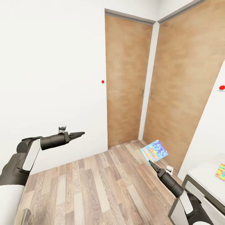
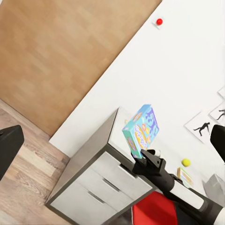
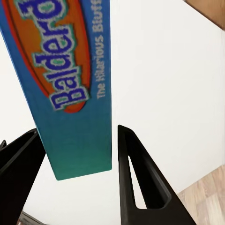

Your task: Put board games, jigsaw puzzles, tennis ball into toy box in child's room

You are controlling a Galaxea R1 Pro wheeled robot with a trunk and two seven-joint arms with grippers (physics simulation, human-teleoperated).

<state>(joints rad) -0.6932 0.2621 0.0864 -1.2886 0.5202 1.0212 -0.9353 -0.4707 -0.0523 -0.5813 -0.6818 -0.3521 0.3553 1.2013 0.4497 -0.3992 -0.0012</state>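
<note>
Balderdash board game box (image 1: 154, 151) lower right, pinched at its bottom edge by right gripper (image 1: 150, 162) jaws; light, stiff, slick cardboard. Left gripper (image 1: 82, 133) jaws wide open.

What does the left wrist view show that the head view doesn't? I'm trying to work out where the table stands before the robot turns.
Left wrist view alone: the tennis ball on the tabletop and silhouette pictures on the wall.

Head view alone: the left gripper, held out with nothing in it, and the two wooden doors in the corner.

Both: the right gripper holding the blue board game, the wood floor, the grey drawer unit under the table, and the table's white top.
</note>
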